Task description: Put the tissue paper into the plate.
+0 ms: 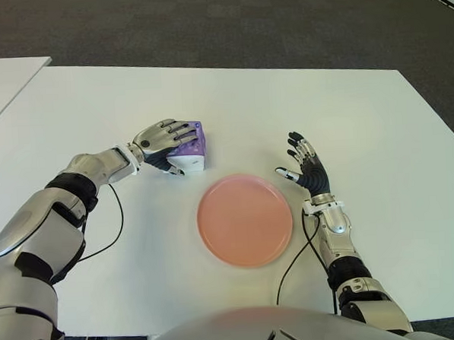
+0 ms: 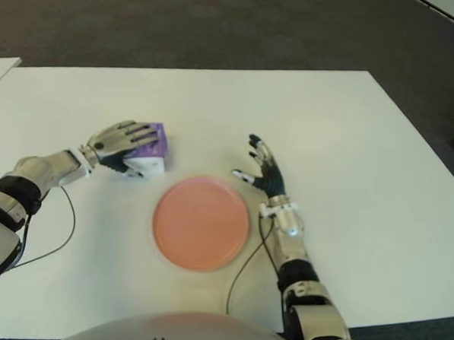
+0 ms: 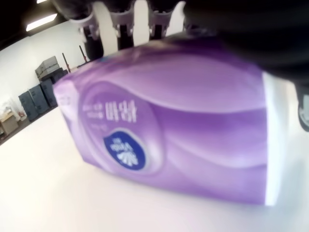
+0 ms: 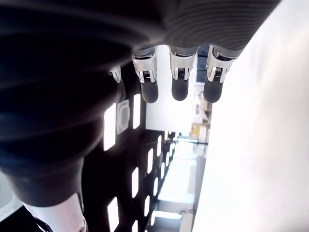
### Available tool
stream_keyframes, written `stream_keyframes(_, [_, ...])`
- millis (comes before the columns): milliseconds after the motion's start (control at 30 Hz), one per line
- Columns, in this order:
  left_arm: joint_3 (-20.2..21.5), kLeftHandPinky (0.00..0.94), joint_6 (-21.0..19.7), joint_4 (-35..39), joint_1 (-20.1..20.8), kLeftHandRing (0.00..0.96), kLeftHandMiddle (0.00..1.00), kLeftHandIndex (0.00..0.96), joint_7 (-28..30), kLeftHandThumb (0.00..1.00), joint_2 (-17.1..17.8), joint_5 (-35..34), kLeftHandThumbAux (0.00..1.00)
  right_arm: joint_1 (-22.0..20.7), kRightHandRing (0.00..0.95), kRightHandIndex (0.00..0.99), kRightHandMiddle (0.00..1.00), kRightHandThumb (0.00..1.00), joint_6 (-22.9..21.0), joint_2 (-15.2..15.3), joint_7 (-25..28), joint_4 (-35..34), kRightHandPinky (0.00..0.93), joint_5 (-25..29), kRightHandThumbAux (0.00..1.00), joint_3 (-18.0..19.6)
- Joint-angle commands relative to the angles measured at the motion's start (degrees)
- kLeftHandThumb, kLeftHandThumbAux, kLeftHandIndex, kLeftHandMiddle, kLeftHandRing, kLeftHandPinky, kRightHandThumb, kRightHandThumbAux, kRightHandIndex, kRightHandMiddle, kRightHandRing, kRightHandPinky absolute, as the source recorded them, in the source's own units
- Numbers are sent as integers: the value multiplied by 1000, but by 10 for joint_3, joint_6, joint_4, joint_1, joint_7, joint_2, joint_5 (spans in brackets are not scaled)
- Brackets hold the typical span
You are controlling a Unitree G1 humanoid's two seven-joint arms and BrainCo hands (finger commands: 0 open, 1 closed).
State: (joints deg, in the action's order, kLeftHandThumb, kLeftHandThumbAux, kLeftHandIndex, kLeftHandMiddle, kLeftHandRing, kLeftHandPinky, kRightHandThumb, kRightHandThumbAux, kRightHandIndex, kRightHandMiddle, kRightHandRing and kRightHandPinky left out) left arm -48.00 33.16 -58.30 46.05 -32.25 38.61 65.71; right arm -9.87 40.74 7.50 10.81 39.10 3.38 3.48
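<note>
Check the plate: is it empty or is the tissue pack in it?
Empty. The pink plate is bare; the tissue pack sits outside it on the table, under the open left hand.

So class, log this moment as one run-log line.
left hand: open over tissue pack, on table | plate: empty | right hand: open, right of plate

We see our left hand (image 3: 159, 21) from close up, its fingers (image 3: 123, 26) spread over the top of the tissue pack (image 3: 193, 125), which fills most of the view. The pack is purple with a paler swirl across its face, a round blue emblem (image 3: 126, 151) low on that face, and white lettering above the emblem that we cannot read. One end of the pack is white. It sits on the white table (image 3: 53, 193). Behind it, well apart, dark cabinets (image 3: 41, 89) stand against a wall.
</note>
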Motion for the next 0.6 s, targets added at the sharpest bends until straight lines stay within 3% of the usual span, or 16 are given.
stream_keyframes(33, [-29, 0, 8, -17, -35, 0, 0, 0, 13, 7, -13, 19, 307, 72, 0, 0, 0, 0, -16, -4, -1, 36, 0, -11, 790, -3])
stream_keyframes(600, [-75, 0, -44, -64, -45, 0, 0, 0, -11, 20, -33, 30, 288, 73, 0, 0, 0, 0, -8, 0, 4, 39, 0, -11, 776, -5])
